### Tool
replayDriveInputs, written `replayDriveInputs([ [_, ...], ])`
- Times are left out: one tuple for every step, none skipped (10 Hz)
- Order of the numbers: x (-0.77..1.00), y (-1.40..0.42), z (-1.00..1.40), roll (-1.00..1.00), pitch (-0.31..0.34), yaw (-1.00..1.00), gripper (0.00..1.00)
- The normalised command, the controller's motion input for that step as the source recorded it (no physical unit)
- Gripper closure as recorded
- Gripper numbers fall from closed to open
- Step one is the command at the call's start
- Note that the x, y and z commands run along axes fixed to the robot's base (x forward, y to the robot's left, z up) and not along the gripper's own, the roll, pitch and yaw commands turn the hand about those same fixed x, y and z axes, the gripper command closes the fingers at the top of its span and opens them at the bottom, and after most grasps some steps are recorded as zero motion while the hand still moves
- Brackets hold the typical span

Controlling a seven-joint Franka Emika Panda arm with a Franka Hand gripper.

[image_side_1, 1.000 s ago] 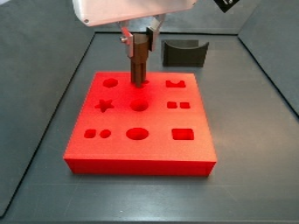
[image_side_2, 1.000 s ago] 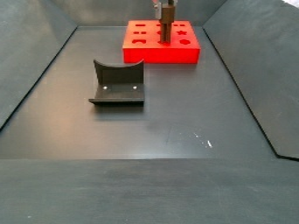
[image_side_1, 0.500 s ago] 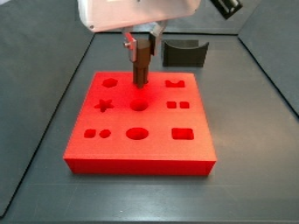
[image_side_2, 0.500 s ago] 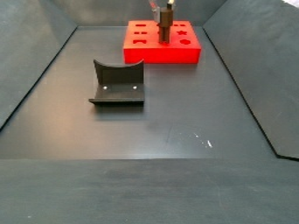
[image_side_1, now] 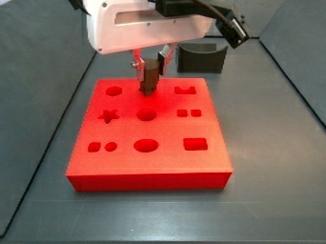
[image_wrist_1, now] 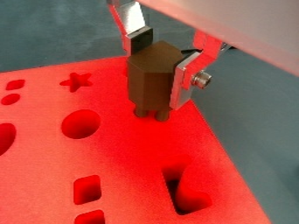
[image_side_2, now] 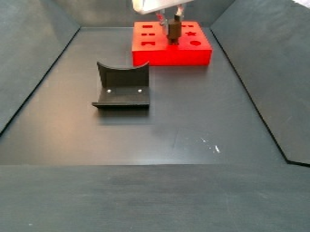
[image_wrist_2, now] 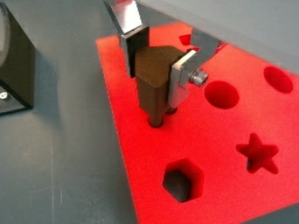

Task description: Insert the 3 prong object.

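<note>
1. Wrist view: gripper [image_wrist_1: 162,63] over the red block [image_wrist_1: 70,206], jaws closed onto the 3 prong object [image_wrist_1: 152,83], a brown peg held upright; prongs at its lower end sit partly inside the block's holes; star hole [image_wrist_1: 77,81] and round hole [image_wrist_1: 79,126] nearby

2. Wrist view: silver fingers [image_wrist_2: 184,72] clamp the peg's upper part; lower end meets the block [image_wrist_2: 163,140] close to its edge, near a hexagonal hole [image_wrist_2: 177,179]; dark grey curved holder [image_wrist_2: 14,66] lies off the block on the floor

3. Side view: gripper [image_side_1: 152,63] above the block's rear row, peg [image_side_1: 149,78] between a round hole [image_side_1: 113,91] and a notched hole [image_side_1: 190,91]; holder [image_side_1: 201,54] behind the block, clear of the path

4. Side view: peg [image_side_2: 173,28] upright over the block [image_side_2: 169,54]; a dark L-shaped fixture [image_side_2: 121,87] well apart on the floor [image_side_2: 182,172]

5. Risk, judged: prongs askew in their holes would jam partway; pressing down then could slip the peg between the pads or tilt it
</note>
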Motion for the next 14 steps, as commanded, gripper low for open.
replayDriveInputs([
  [0.0,-0.04,-0.63,0.12,0.116,0.0,1.0],
  [0.02,-0.12,-0.61,0.16,0.141,0.0,1.0],
  [0.01,-0.17,-0.57,0.16,0.173,-0.03,1.0],
  [0.0,-0.29,-0.54,0.25,0.199,-0.06,1.0],
  [0.02,-0.31,-0.45,0.29,0.214,-0.1,1.0],
  [0.0,-0.11,-0.43,0.17,0.221,-0.11,1.0],
  [0.0,-0.15,-0.46,0.17,0.231,-0.13,1.0],
  [0.03,-0.17,-0.48,0.21,0.243,-0.16,1.0],
  [0.11,-0.14,-0.47,0.2,0.263,-0.2,1.0],
  [0.19,-0.16,-0.46,0.19,0.277,-0.23,1.0],
  [0.25,-0.22,-0.4,0.22,0.3,-0.25,1.0],
  [0.23,-0.23,-0.34,0.21,0.331,-0.26,1.0],
  [0.16,-0.19,-0.27,0.16,0.356,-0.27,1.0],
  [0.0,0.0,0.0,0.0,0.026,0.0,1.0],
])
